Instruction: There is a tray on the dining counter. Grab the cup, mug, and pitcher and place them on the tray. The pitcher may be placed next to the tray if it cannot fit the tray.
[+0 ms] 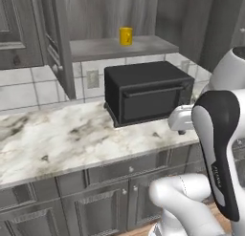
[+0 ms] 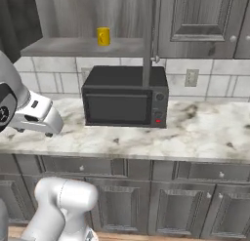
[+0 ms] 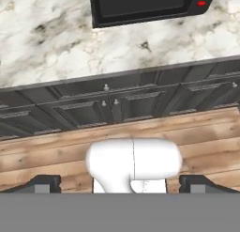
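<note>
The white arm rises from its base, folds at a dark-banded elbow and reaches forward, its hand held level and pointing downward. The gripper (image 3: pixel 120 183) is empty, its two dark fingers (image 3: pixel 46 183) spread wide apart at the hand view's bottom edge.

A grey wooden shelf (image 1: pixel 119 48) set under the wall cabinets carries the squat golden mug (image 1: pixel 126 36), upright near its middle. Below it, the veined marble bench (image 1: pixel 62 139) backed by white tiles carries a black microwave (image 2: pixel 126 97), standing against the wall.
</note>
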